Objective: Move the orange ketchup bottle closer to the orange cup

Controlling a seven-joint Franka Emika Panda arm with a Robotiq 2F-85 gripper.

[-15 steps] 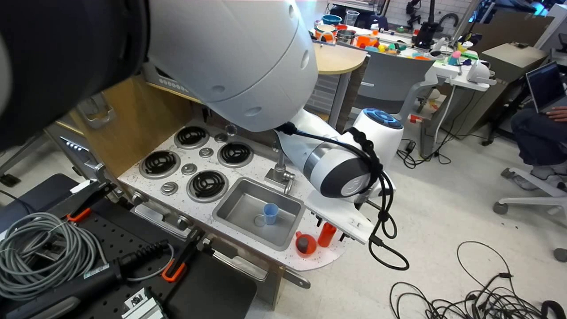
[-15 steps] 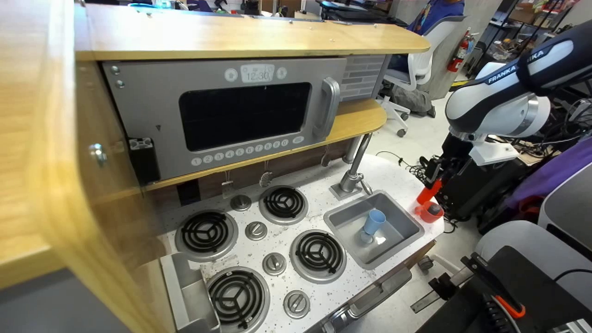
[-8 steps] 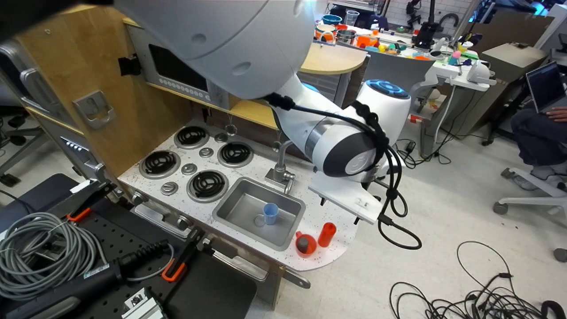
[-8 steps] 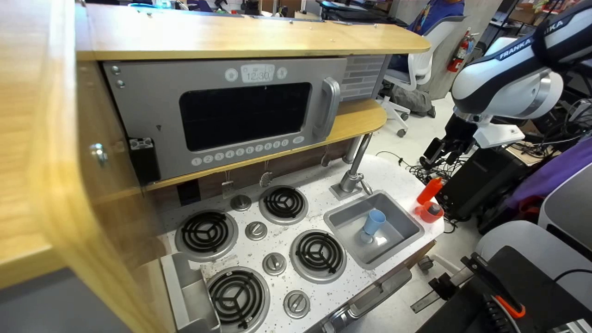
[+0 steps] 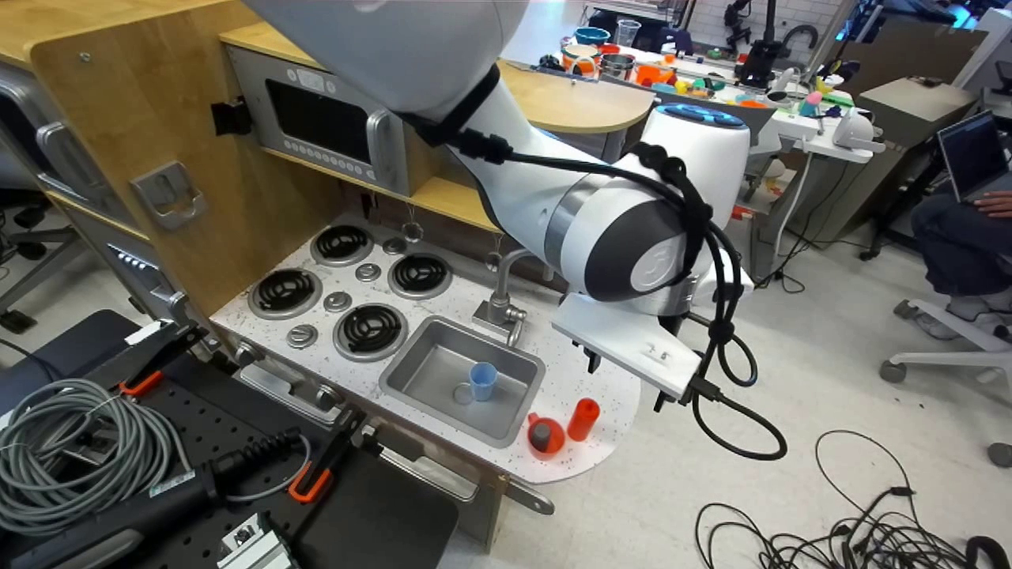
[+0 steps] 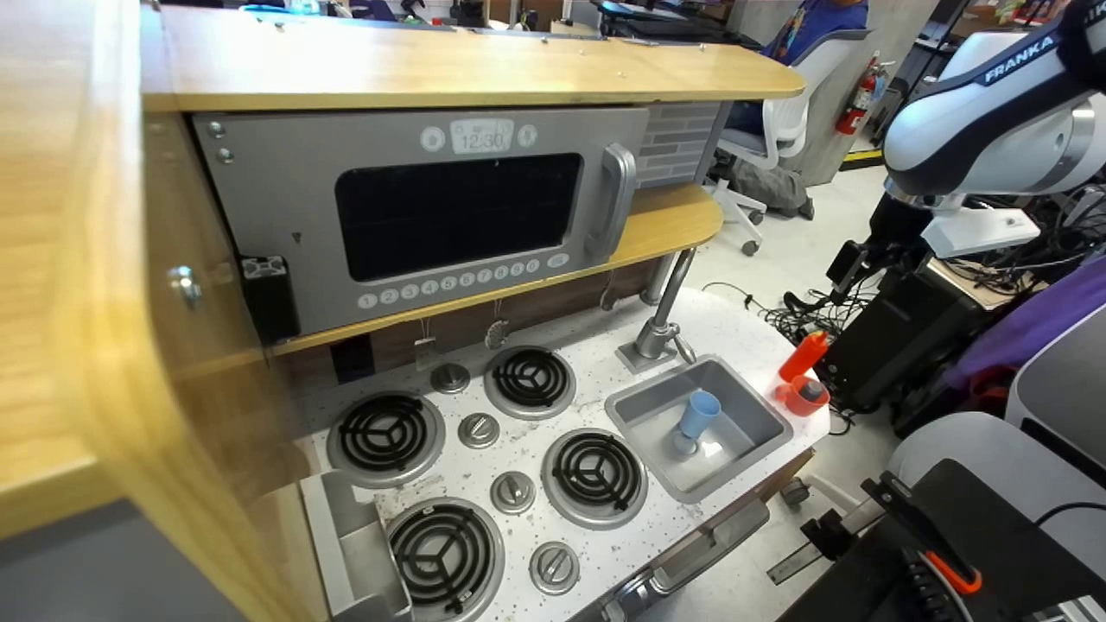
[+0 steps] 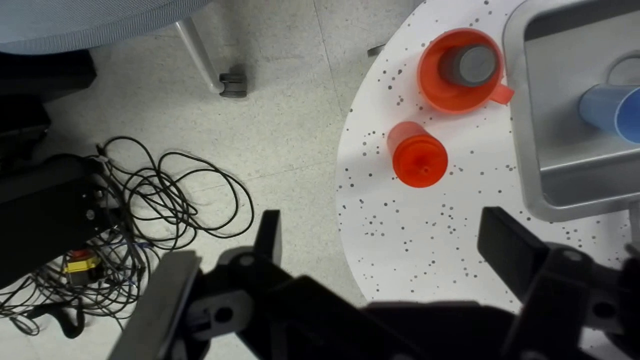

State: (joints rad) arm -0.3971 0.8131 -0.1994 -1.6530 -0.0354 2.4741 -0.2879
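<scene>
The gripper (image 7: 385,239), jaws spread wide, hangs by the rounded end of the white speckled bench (image 7: 430,255), where the slim orange-red plastic bottle (image 7: 419,157) stands just beside the squat, round orange-red cup (image 7: 447,97), with pale tiled floor (image 7: 300,145) beyond and, in an exterior view alone, a red fire extinguisher (image 6: 857,102).

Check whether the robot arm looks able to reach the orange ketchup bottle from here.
Probably yes. The gripper is open, and in the wrist view nothing shows over the upright orange ketchup bottle. The orange cup stands close by, so room on that side may be tight.
</scene>
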